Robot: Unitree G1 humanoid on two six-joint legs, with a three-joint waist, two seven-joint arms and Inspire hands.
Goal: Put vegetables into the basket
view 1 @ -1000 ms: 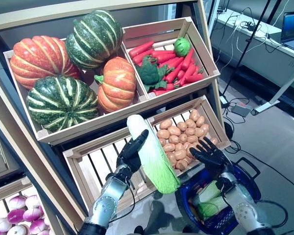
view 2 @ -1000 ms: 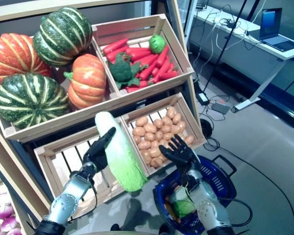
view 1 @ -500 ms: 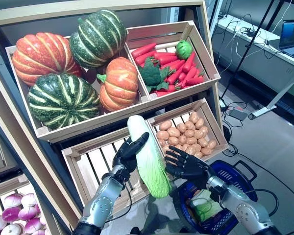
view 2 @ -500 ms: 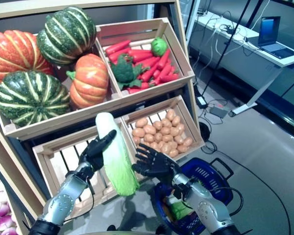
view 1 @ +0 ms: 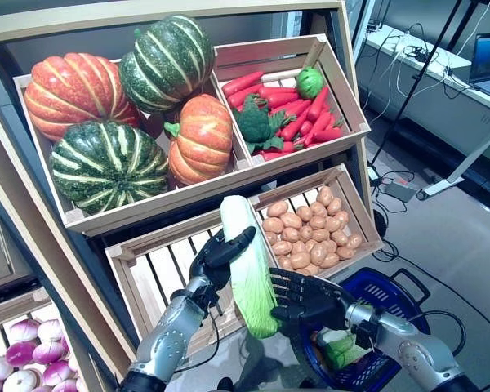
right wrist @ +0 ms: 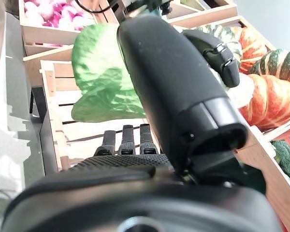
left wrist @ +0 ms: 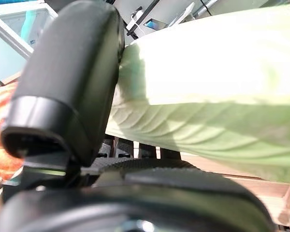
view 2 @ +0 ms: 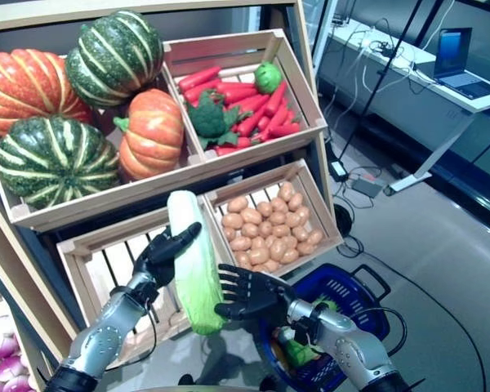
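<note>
Left wrist view: thumb (left wrist: 67,92) hides part of the cabbage (left wrist: 208,87).

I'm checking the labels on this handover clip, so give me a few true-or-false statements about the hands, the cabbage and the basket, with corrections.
1. The left hand grips the napa cabbage. True.
2. The right hand is open beside the cabbage's leafy end. True.
3. The blue basket is empty. False: greens already lie in it.
4. The cabbage rests in the potato crate. False: it is held in the air before the crates.
5. The broccoli shares a crate with carrots. True.
</note>
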